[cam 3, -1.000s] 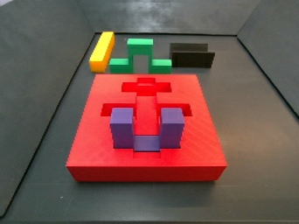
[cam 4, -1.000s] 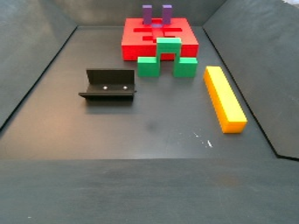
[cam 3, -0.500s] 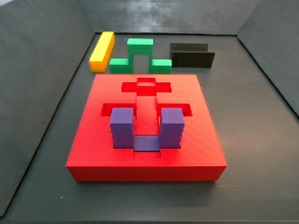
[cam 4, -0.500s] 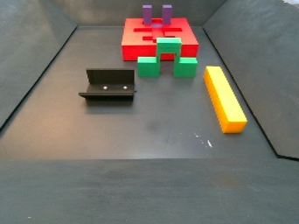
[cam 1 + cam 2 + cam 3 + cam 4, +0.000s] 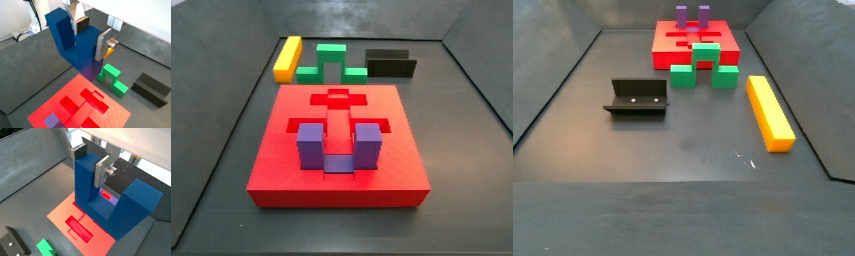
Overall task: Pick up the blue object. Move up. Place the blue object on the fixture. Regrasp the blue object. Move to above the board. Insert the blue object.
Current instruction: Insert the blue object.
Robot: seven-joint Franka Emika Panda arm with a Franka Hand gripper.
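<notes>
In both wrist views my gripper point(image 5: 88, 36) point(image 5: 90, 165) is shut on one upright prong of the dark blue U-shaped object point(image 5: 73, 45) point(image 5: 90, 188). The silver fingers point(image 5: 103, 46) press that prong from both sides. The blue object hangs well above the red board point(image 5: 67, 107) point(image 5: 63, 212), whose cut-outs show beneath it. The black fixture point(image 5: 152, 89) point(image 5: 17, 244) stands on the floor beside the board. Neither side view shows the gripper or the blue object; both show the board point(image 5: 291, 170) point(image 5: 667, 42) and the fixture point(image 5: 390, 63) point(image 5: 636, 97).
A purple U-shaped block point(image 5: 338, 145) point(image 5: 692, 14) sits in a board cut-out. A green block point(image 5: 331, 60) point(image 5: 704, 65) and a long yellow bar point(image 5: 289, 57) point(image 5: 770, 112) lie on the dark floor near the fixture. Grey walls ring the floor.
</notes>
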